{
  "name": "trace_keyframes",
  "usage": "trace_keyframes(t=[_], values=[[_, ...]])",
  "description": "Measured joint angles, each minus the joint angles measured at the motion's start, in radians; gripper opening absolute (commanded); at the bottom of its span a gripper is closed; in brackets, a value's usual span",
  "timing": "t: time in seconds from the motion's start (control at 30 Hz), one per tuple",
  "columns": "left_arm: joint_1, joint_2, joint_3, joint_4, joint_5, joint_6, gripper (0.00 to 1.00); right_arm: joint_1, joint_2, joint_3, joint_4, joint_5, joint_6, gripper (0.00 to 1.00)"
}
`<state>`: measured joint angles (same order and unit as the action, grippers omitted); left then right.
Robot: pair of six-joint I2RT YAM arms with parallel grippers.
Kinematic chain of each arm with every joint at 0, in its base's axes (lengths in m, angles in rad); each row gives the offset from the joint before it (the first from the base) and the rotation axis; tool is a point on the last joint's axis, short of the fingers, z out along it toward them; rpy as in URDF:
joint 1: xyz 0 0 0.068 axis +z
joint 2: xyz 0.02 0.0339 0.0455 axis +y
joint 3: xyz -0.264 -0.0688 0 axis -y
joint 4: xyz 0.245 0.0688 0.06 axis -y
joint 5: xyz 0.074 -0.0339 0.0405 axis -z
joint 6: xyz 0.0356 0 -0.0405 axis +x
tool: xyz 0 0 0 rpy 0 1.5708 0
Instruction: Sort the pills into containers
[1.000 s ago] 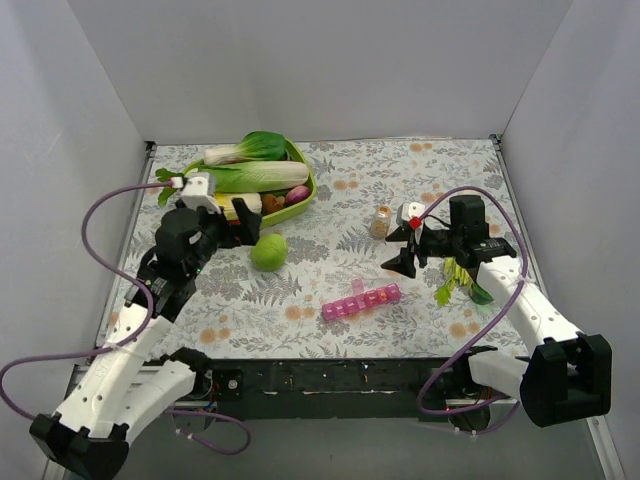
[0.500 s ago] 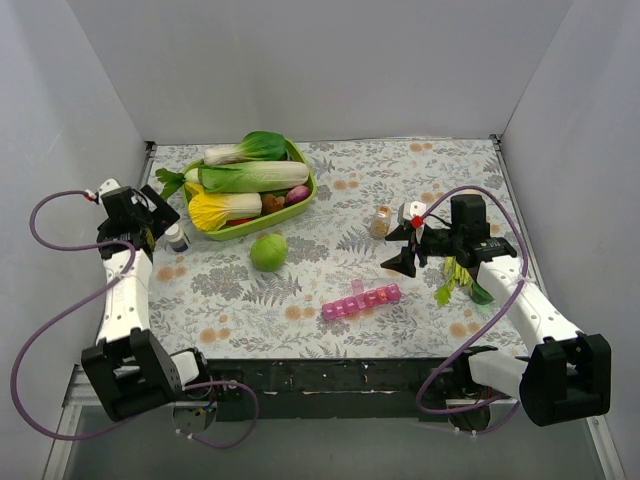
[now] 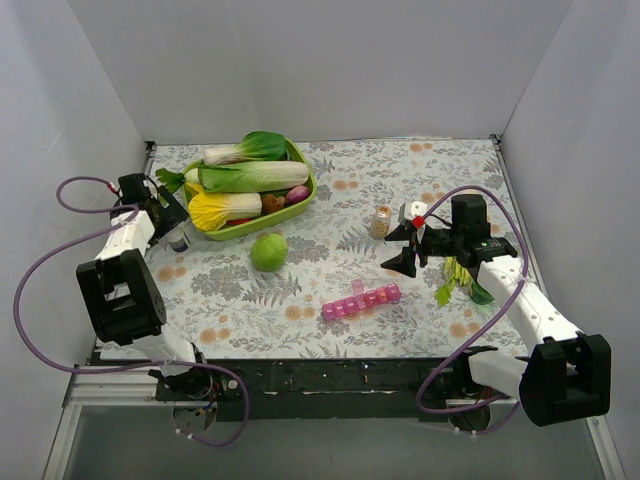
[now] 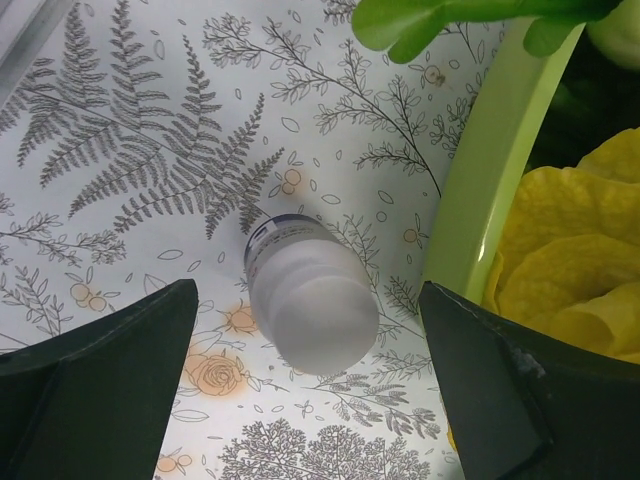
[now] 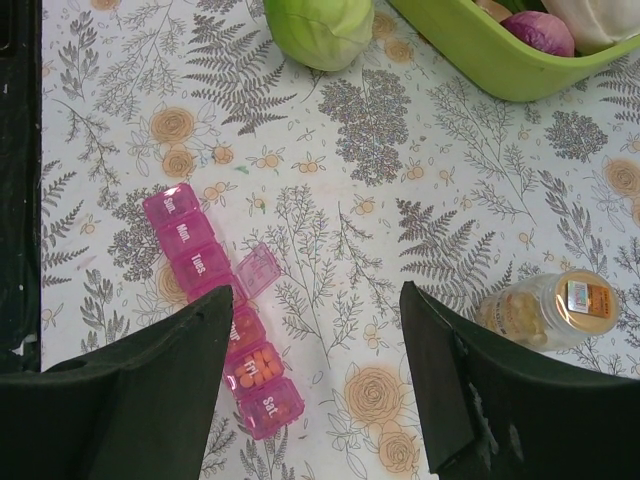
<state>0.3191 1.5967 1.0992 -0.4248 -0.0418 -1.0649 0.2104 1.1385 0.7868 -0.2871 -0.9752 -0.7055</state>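
Robot lab test cell: blank white walls (image 3: 330, 70) boxing fern-print tablecloth (image 3: 420, 190), black metal rail (image 3: 330, 378) at front.

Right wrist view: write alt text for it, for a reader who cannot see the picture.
A pink pill organiser lies on a fern-print tablecloth, one lid flipped open and orange pills showing in its lowest compartments. The right pincer is open and holds nothing, its dark fingers at the bottom corners. A clear jar is at right, a green cabbage at top.

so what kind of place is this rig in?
Probably a lab test cell: plain white walls box in a floral-print tabletop, with props like a green tray of vegetables and a pink pill organiser.
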Motion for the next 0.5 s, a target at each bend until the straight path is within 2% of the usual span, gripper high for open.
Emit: trace_keyframes(t=[0.17,0.23,0.5], values=[[-0.055,0.081,0.064,-0.039,-0.039,0.014,0.86,0.0,0.0,0.0,0.0,-0.005,0.0,0.75],[-0.076,0.099,0.077,-0.053,-0.077,0.022,0.78,0.0,0.0,0.0,0.0,-0.008,0.0,0.75],[-0.092,0.102,0.077,-0.078,-0.12,0.025,0.64,-0.001,0.0,0.0,0.0,-0.01,0.0,0.75]])
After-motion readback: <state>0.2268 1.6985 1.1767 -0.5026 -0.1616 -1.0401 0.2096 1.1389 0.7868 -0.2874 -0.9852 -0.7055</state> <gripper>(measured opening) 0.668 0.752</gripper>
